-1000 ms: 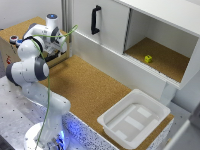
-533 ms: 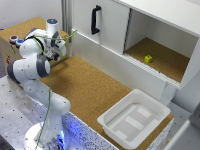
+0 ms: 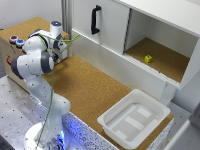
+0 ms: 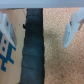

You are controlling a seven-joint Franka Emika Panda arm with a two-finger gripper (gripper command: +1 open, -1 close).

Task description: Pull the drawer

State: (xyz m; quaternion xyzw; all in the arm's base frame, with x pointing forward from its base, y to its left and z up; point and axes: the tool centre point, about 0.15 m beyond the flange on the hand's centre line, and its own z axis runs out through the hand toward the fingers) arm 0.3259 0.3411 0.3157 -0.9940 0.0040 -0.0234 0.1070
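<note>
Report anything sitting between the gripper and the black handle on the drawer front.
Nothing visible blocks the way. The gripper, open, hangs over a long black handle on the wooden box's front, to the exterior view's left of the cabinet door's black handle. The thin green cable arcs beside the gripper. The white tray lies well off to the exterior view's right.

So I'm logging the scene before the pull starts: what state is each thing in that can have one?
Gripper: open, fingers apart, holding nothing.
Cabinet door with black handle: shut.
Open compartment: no door over it, a small yellow object lying inside.
White tray: upright on the cork table, empty.
Drawer: cannot tell which part it is, or whether it has been pulled.
</note>
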